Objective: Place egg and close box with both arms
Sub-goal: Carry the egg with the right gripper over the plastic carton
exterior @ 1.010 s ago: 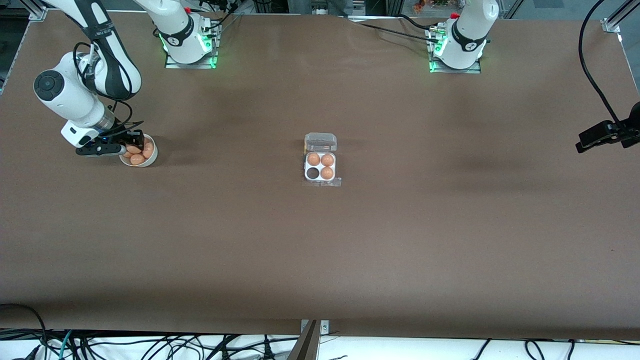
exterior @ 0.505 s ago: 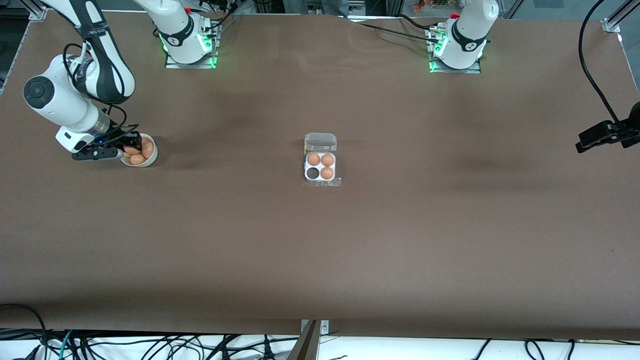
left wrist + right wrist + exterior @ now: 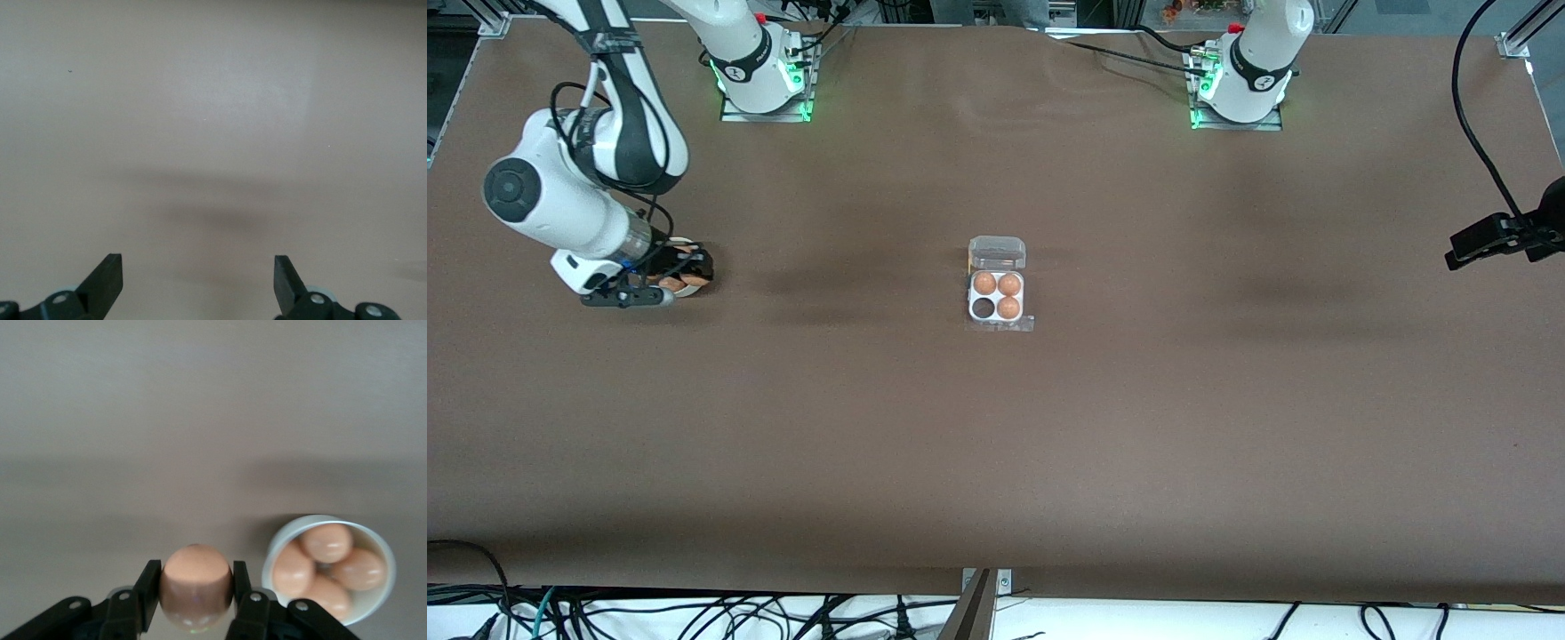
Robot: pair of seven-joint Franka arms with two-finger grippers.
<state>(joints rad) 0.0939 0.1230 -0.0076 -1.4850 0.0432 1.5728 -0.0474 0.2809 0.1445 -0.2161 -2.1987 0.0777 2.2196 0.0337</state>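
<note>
Egg [image 3: 196, 587] sat clamped between the two fingers of the right pincer [image 3: 196, 597], held up in the air over the bowl [image 3: 690, 283] at the right arm's end of the tabletop [image 3: 996, 427]. In the right wrist view the bowl showed just beside the pincer and below it, with four more eggs [image 3: 327, 564] still lying in it. The fingers pressed the egg's flanks at about its widest part, and its rounded end stuck out past the fingertips.

The box [image 3: 997, 296] stood well apart from the right pincer, toward the middle of the tabletop, its clear lid [image 3: 997, 252] swung open and three of its four cells filled. The empty cell [image 3: 983, 308] was the dark one on the side of the tray facing the right pincer, in the row away from the lid.

The left pincer [image 3: 198, 283] hung released over bare tabletop at the left arm's end, waiting.

The step in hand looked like carrying the egg to the box. To do it well, the grip should probably stay just firm enough, since a smooth egg could slip or crack. Travel high enough to clear the upright lid, come in over the empty cell, then lower straight down until the egg seats before releasing, keeping the fingers off the neighbouring eggs.
</note>
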